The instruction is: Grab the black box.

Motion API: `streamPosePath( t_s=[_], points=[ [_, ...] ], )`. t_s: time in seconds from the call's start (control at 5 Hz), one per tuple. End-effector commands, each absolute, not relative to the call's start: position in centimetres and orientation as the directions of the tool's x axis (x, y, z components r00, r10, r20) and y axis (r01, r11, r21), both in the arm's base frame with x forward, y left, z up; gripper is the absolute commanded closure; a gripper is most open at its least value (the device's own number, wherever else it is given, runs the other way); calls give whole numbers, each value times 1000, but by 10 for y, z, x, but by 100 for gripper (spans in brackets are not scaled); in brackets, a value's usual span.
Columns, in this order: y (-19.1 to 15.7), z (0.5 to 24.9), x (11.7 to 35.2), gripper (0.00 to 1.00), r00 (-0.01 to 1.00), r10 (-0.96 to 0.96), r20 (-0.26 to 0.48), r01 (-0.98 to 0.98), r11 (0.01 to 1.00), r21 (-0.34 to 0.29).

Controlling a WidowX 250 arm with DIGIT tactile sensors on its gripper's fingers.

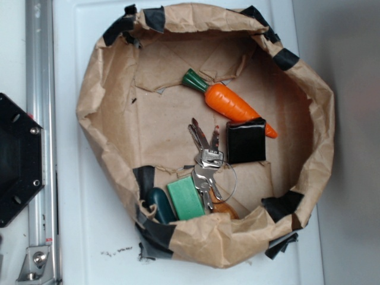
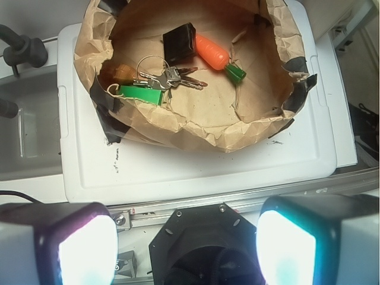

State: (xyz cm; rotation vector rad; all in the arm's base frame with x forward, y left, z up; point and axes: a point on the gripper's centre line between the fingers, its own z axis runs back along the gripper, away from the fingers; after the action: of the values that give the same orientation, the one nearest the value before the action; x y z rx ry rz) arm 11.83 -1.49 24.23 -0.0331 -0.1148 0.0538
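The black box (image 1: 246, 141) is a small glossy square lying flat on the floor of a brown paper basket (image 1: 107, 113), just below the tip of the orange carrot (image 1: 231, 103). In the wrist view the black box (image 2: 180, 41) sits far ahead near the basket's back, left of the carrot (image 2: 212, 51). My gripper (image 2: 187, 249) is open, hanging high above the robot's black base, well short of the basket, with nothing between its two pale glowing pads (image 2: 86, 249). The gripper is out of frame in the exterior view.
A bunch of keys (image 1: 205, 160) on a ring lies left of the box, with a green rectangular block (image 1: 185, 198) and a dark green piece (image 1: 160, 205) by the near rim. Black tape patches (image 1: 285, 58) mark the basket rim. The basket stands on a white lid (image 2: 196, 166). A metal rail (image 1: 38, 89) and the black robot base (image 1: 18, 160) lie beside it.
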Motion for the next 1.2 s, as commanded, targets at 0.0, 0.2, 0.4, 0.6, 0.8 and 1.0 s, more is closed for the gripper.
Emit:
streamPosePath(
  t_s=[0.0, 0.2, 0.4, 0.6, 0.8, 1.0],
  points=[
    [-15, 242, 118, 0, 992, 56, 114, -52, 998, -36],
    [-37, 227, 163, 0, 968, 105, 229, -110, 994, 9],
    [-43, 217, 192, 0, 925, 232, 300, -235, 972, -28],
    [-32, 205, 211, 0, 829, 457, 323, -466, 883, -52],
    [-8, 200, 212, 0, 666, 652, 362, -646, 747, -158],
    [1, 185, 224, 0, 488, 816, 309, -805, 558, -201]
  ],
)
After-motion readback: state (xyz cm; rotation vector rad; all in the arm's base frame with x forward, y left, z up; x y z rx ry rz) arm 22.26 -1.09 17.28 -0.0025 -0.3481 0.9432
